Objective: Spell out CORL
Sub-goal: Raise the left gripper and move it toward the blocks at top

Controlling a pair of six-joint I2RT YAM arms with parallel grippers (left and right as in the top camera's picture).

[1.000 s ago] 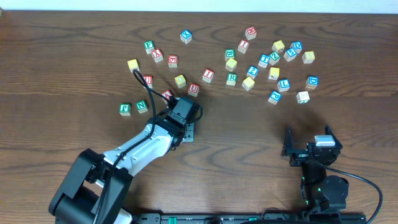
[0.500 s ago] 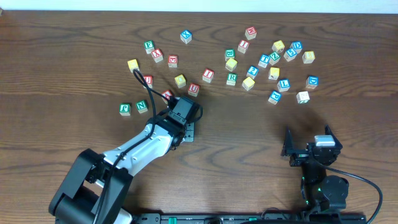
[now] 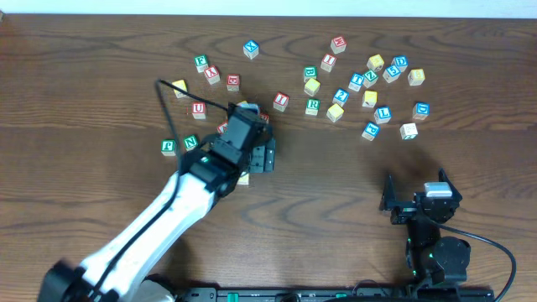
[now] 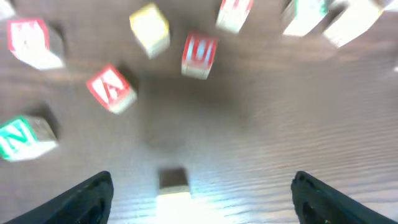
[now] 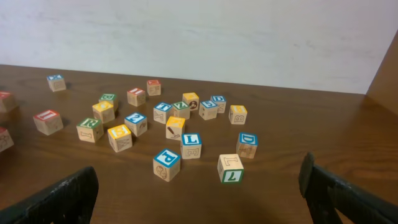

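Note:
My left gripper (image 3: 258, 158) hangs open above the table's left middle. In the left wrist view a blurred pale block (image 4: 172, 183) lies on the wood between and below the wide-apart fingers (image 4: 87, 196), touched by neither. Its letter is unreadable. From overhead this block (image 3: 242, 178) peeks out beside the arm. Ahead of it lie a red U block (image 4: 199, 55), a red A block (image 4: 111, 88) and a green N block (image 4: 25, 138). My right gripper (image 3: 415, 204) rests open and holds nothing at the front right. A blue L block (image 5: 191, 144) and a green R block (image 3: 312, 106) lie in the far cluster.
Several letter blocks are scattered across the far half of the table, from a blue one (image 3: 251, 49) to a white one (image 3: 409, 131). A blue P block (image 5: 166, 163) and a green-faced block (image 5: 231, 168) lie nearest the right gripper. A cable (image 3: 168, 101) loops over the left blocks.
My left gripper opened wide and rose away toward the far blocks, leaving the pale block on the table. The right arm stayed still.

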